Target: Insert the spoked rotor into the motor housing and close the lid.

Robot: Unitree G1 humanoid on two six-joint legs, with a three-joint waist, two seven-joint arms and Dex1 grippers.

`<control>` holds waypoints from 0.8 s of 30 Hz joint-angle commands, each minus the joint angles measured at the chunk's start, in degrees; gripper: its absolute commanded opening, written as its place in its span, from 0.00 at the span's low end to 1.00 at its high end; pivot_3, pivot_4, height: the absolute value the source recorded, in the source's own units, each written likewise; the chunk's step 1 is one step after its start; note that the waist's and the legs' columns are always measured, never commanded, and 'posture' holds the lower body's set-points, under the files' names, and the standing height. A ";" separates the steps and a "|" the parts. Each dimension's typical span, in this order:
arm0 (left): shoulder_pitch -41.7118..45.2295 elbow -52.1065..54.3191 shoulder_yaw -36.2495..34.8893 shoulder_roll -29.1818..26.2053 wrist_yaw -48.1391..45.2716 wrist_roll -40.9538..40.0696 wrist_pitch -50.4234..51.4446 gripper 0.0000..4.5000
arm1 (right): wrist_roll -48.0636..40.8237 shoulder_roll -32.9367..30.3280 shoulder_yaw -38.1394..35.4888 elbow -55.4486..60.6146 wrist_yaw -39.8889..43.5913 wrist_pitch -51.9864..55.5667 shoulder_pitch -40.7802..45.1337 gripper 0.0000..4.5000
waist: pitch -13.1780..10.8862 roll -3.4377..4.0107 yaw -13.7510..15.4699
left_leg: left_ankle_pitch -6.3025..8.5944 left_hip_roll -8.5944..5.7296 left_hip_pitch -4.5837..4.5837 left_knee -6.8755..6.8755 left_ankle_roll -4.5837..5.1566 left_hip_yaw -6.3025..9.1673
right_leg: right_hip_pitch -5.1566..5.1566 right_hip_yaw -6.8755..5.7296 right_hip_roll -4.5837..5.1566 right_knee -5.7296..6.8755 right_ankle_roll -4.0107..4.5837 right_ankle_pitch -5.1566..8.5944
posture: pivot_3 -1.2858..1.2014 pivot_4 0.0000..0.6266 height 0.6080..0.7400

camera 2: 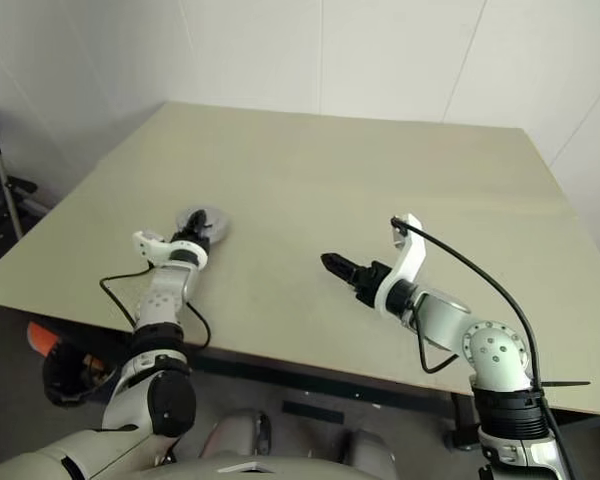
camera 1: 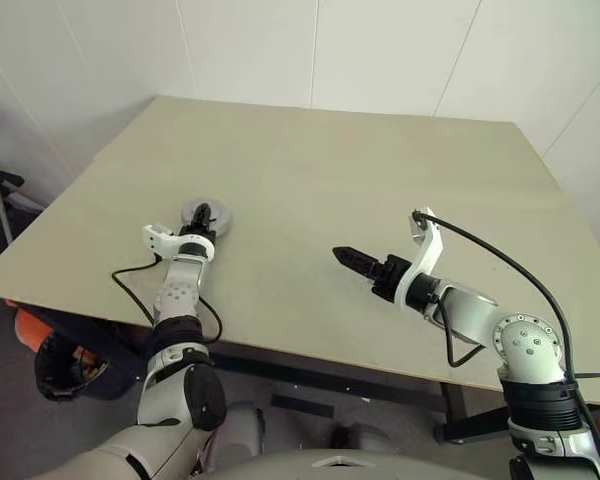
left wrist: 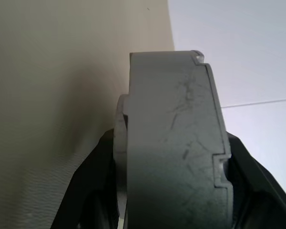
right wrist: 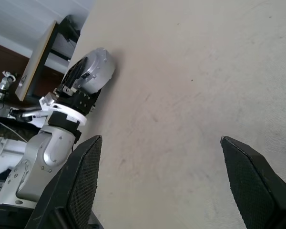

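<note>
The round grey metal motor housing (left wrist: 174,143) sits edge-on between the left gripper (camera 1: 202,215)'s black fingers (left wrist: 93,191), pinched across its thickness at the table (camera 1: 310,190)'s near left. Its inside is hidden, lid apparently shut. The right gripper (right wrist: 169,183), well apart rightward, hangs spread wide, empty.

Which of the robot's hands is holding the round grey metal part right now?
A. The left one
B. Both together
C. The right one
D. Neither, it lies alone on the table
A. The left gripper has its black fingers clamped on either side of the motor housing, while the right gripper hangs over bare table with its fingers spread wide and nothing between them.
</note>
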State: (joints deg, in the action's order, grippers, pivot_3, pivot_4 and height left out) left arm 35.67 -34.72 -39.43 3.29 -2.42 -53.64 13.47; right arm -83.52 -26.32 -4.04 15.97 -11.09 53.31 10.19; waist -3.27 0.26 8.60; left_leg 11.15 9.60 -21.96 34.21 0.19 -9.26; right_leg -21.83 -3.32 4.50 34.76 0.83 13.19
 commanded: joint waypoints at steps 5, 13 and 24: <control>2.52 -0.61 -0.58 -0.75 5.36 1.71 -5.35 0.47 | -0.54 0.46 -1.34 2.85 0.87 0.83 0.27 1.00 | -0.02 -0.06 -0.34 | -0.01 0.03 0.56 0.00 -0.02 0.00 | 0.61 0.01 0.01 -0.03 -0.01 0.01 | 0.52 0.00 1.00; 1.50 1.35 0.95 -0.10 7.40 1.80 -3.89 0.83 | -0.76 0.52 -1.49 2.89 0.74 1.19 0.26 1.00 | 0.00 -0.04 -1.18 | -0.03 0.03 0.82 -0.01 -0.05 0.00 | 0.84 0.01 0.02 -0.02 0.10 0.07 | 0.52 0.00 1.00; -8.54 20.22 4.82 3.27 16.36 -0.86 6.05 0.99 | -0.99 0.61 -1.63 2.61 0.78 1.61 0.59 1.00 | 0.00 -0.04 -1.57 | 0.06 -0.01 0.71 -0.04 0.09 -0.02 | 0.75 0.04 0.05 -0.06 0.12 0.06 | 0.52 0.00 1.00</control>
State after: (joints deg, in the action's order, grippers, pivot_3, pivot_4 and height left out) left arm 28.71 -17.92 -35.25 6.10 11.26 -53.81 17.53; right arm -83.50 -25.76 -4.11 16.49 -10.81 55.01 10.13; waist -3.27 0.21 7.03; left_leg 11.23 9.59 -21.26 34.17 0.30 -9.28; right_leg -21.09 -3.28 4.55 34.70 0.95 13.25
